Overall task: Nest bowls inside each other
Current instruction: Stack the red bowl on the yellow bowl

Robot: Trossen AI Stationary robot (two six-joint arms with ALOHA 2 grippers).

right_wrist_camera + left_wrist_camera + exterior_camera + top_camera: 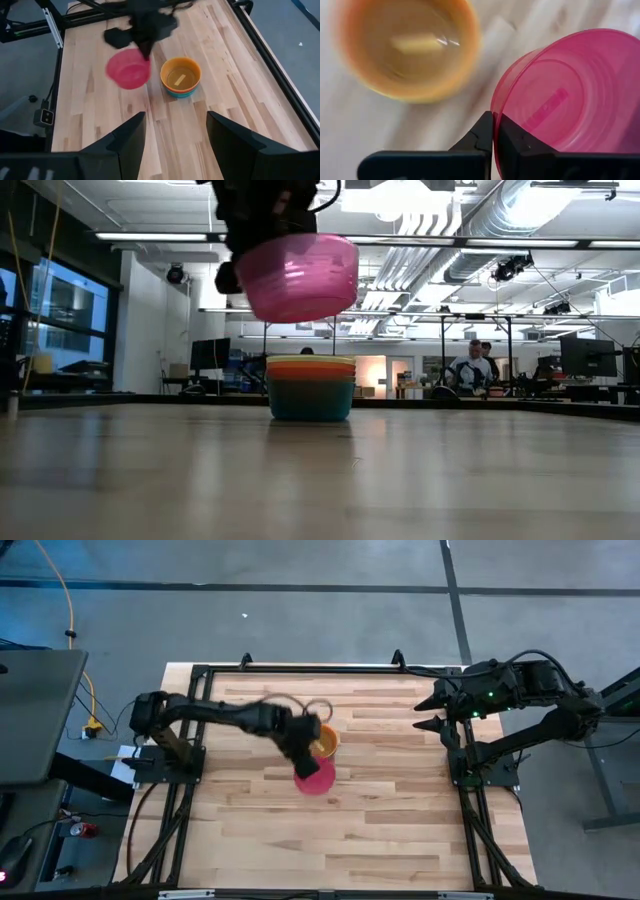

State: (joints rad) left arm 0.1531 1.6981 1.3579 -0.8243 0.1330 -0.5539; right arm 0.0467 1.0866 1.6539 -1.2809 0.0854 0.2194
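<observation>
My left gripper [493,131] is shut on a pink-red bowl [315,777] over the middle of the table. The same pink-red bowl [297,276] hangs in the air above and a little to the left of a stack of nested bowls [311,387], with an orange bowl [180,75] on top and yellow, green and blue rims showing below. The stack stands on its base on the table. The purple bowl is hidden. My right gripper [175,131] is open, waiting near the table's right far corner. My left gripper pinches the pink-red bowl's rim [495,107], one finger inside the bowl and one outside. The fingers come from above, pointing down. The bowl is lifted clear of the table and hangs slightly tilted below the fingers.
The wooden table [380,830] has a black frame along its edges. A grey desk stands left of the table. People stand far off in the room behind [470,365].
</observation>
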